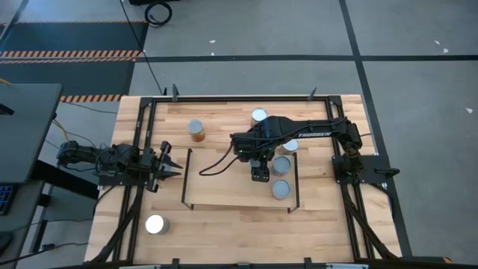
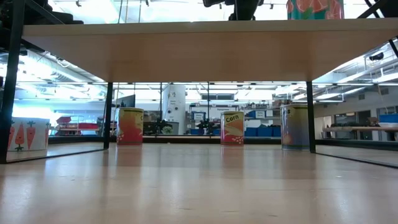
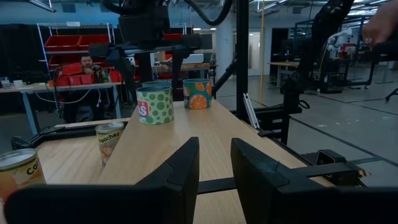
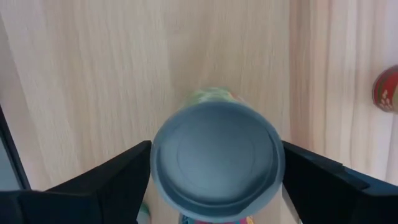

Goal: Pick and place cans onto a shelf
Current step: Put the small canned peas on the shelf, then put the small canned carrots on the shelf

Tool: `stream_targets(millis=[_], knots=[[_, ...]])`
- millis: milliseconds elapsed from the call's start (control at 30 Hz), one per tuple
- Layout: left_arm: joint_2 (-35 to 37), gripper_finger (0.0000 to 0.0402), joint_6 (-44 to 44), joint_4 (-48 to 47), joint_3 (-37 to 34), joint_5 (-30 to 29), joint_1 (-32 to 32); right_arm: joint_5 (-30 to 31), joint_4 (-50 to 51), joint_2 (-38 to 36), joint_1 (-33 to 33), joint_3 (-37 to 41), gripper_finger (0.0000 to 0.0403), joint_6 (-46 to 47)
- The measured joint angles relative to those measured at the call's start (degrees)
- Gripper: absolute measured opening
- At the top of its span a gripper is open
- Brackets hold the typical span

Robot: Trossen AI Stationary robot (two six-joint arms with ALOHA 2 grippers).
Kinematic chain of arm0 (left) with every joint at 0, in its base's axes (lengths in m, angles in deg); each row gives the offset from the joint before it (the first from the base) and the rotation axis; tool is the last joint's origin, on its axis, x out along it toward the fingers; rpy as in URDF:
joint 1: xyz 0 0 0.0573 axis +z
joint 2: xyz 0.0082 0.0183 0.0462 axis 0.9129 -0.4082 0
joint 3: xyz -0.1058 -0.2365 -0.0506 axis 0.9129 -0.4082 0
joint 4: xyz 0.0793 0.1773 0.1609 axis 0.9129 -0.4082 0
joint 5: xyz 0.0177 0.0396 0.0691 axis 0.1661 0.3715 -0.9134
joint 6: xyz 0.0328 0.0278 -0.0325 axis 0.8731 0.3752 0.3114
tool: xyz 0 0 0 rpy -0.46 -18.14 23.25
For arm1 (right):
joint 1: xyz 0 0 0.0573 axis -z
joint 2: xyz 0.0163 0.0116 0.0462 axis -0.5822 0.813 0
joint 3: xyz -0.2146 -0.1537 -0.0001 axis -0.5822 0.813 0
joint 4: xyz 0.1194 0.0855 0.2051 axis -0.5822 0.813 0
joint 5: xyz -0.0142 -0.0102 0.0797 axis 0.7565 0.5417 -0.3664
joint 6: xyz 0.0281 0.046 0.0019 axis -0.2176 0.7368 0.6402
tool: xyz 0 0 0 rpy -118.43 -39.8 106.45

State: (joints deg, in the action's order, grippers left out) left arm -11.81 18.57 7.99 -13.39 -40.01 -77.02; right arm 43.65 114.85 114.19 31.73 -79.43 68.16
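Observation:
The shelf (image 1: 224, 190) stands mid-table. My right gripper (image 1: 260, 175) hangs over its right half, shut on a green dotted can (image 4: 216, 162), which also shows in the left wrist view (image 3: 154, 104); in the high view the gripper hides it. Two cans (image 1: 281, 164) (image 1: 281, 188) stand upright on the shelf's right end. Other cans stand on the tabletop at the far side (image 1: 196, 128) (image 1: 259, 115) (image 1: 290, 144) and near left (image 1: 156, 224). My left gripper (image 1: 169, 163) is open and empty, level, just left of the shelf's left frame. My right gripper pinches the can's round side just below the lid rim (image 4: 157, 171) between its two fingers (image 4: 124, 180), one on the near side and one on the far side. The fingers point down from above. The can is upright, and its bottom appears to rest on the shelf board (image 3: 186, 134).
The left half of the shelf board (image 1: 216, 175) is bare. Thin black frames (image 1: 184, 178) (image 1: 297, 183) stand at the shelf's short ends. A black cable (image 1: 216, 166) trails over the board. Black rails (image 1: 142, 149) edge the tabletop. A person (image 3: 87, 65) sits in the room beyond.

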Motion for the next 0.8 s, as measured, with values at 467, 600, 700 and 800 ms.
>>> stream_targets(millis=[467, 600, 700, 800], knots=[[0.0, 0.0098, 0.02, 0.0, 0.0, 0.0, 0.02, -0.02, -2.73, 0.0, 0.0, -0.62, 0.0343, 0.42], [0.0, 0.0098, 0.02, 0.0, 0.0, 0.0, 0.02, 1.27, -4.22, -0.02, 0.15, -3.52, 0.0343, 1.28], [0.0, 0.0098, 0.02, 0.0, 0.0, 0.0, 0.02, 3.39, -5.55, -0.01, 0.33, -7.93, 0.0343, 3.35], [0.0, 0.0098, 0.01, -0.01, 0.0, 0.0, 0.02, 7.27, -6.4, -0.02, 0.14, -14.14, 0.0343, 3.76]])
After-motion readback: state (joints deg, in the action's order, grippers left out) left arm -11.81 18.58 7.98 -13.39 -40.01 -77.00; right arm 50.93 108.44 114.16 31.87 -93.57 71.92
